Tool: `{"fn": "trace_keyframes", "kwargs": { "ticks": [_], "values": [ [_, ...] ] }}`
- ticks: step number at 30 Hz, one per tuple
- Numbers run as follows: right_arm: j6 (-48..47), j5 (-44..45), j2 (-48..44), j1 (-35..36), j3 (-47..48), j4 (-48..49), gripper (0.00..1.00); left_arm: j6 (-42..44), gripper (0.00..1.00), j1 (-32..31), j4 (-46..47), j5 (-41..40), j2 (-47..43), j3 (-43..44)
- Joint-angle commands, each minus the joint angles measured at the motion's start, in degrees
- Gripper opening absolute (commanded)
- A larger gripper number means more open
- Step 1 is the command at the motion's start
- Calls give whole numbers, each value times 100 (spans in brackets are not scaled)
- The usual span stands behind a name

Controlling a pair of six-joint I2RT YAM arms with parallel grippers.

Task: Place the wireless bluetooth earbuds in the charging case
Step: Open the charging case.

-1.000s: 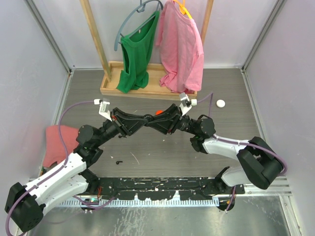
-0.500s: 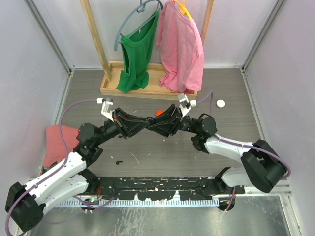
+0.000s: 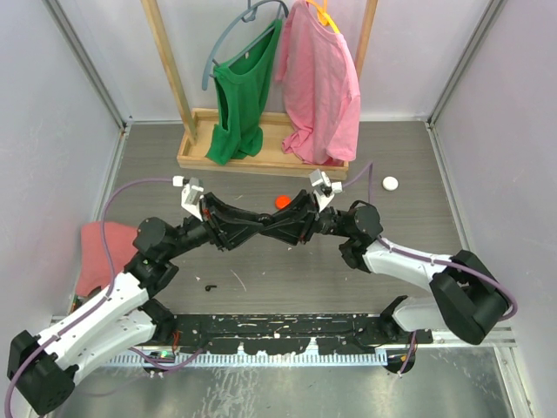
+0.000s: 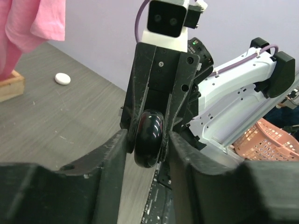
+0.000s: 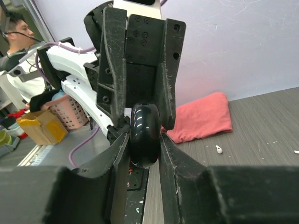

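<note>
Above the counter (image 3: pixel 296 279), our right hand (image 5: pixel 144 137) clamps the black charging case (image 5: pixel 145 119), long axis upright. Our left hand (image 4: pixel 147 137) flanks it head-on; we cannot tell if it grips.

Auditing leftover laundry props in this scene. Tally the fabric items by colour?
Green shirt, on a hanger: 1
Pink shirt, on a hanger: 1
Red cloth, lying on the table: 1
Total: 3
</note>
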Motion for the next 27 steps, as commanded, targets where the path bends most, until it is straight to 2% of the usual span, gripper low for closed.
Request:
{"fn": "trace_keyframes", "kwargs": {
  "ticks": [1, 7, 10, 12, 15, 18, 24, 27],
  "values": [
    [-923, -141, -455, -40, 30, -475, 5, 598, 48, -3, -665, -21, -301, 348],
    [-2080, -113, -988, -42, -56, -1767, 6, 1141, 72, -3, -1728, -164, -622, 528],
    [-2565, -52, -1175, -42, -108, -2250, 7, 1344, 90, 0, -2086, -235, -702, 612],
    [-2794, -44, -1255, -42, -145, -2485, 8, 1482, 97, -2, -2326, -253, -714, 705],
    [-2845, -32, -1288, -50, -243, -2610, 9, 1708, 100, -3, -2709, -265, -690, 824],
    [-2851, 4, -1289, -47, -416, -2535, 9, 1828, 98, -3, -2973, -220, -643, 913],
    [-2726, 134, -1091, -44, -648, -2137, 9, 2139, 98, 1, -2812, 199, -389, 792],
    [-2533, 154, -983, -44, -855, -1634, 9, 2378, 98, -3, -2651, 508, -267, 712]
  ]
}}
